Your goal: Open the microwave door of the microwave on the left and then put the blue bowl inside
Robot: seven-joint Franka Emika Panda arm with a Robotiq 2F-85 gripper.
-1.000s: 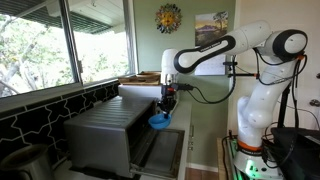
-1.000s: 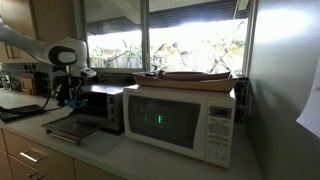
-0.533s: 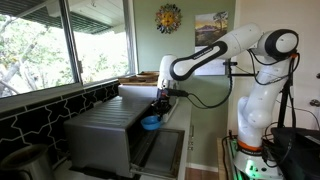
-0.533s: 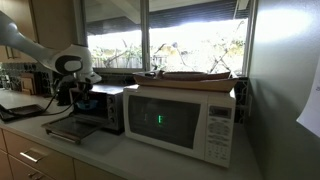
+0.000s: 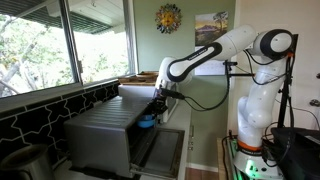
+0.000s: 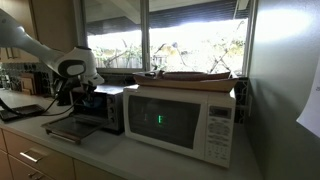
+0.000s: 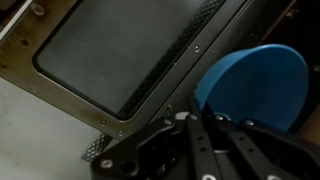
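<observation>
The grey steel microwave [image 5: 100, 125] stands on the counter, and it also shows in the exterior view from the other side [image 6: 103, 107]. Its door [image 5: 160, 150] hangs open, folded down flat in front [image 6: 68, 129]. My gripper [image 5: 153, 108] is shut on the rim of the blue bowl [image 5: 147, 122] and holds it at the mouth of the microwave cavity, above the door. In the wrist view the door's dark window [image 7: 110, 50] lies below, the blue bowl [image 7: 255, 85] is at right, and my gripper [image 7: 215, 125] clamps its edge.
A larger white microwave [image 6: 180, 122] stands beside the grey one, with a flat basket [image 6: 190, 76] on top. A window and a dark tiled backsplash [image 5: 40, 115] run behind. The counter edge [image 5: 187, 150] is just beyond the open door.
My gripper has carried the blue bowl from above the open door's outer edge in toward the microwave opening, and slightly lower.
</observation>
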